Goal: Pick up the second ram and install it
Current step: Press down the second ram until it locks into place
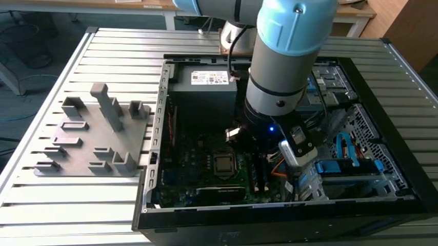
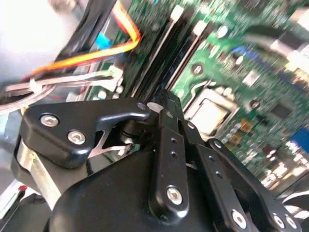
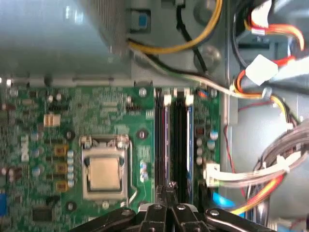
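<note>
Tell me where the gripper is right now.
In the exterior view the gripper is down inside the open computer case, over the motherboard just toward that view's right of the CPU socket. In the first wrist view it sits over the RAM slots.

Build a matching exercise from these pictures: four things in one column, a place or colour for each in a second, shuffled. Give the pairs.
Things
1. grey fixture plate
2. gripper
3. processor socket
4. orange cable

Places or colours
A. over the memory slots
B. on the slatted table, outside the computer case
C. silvery square on the green board
D. runs beside the board's edge

Pairs: 1-B, 2-A, 3-C, 4-D
</note>
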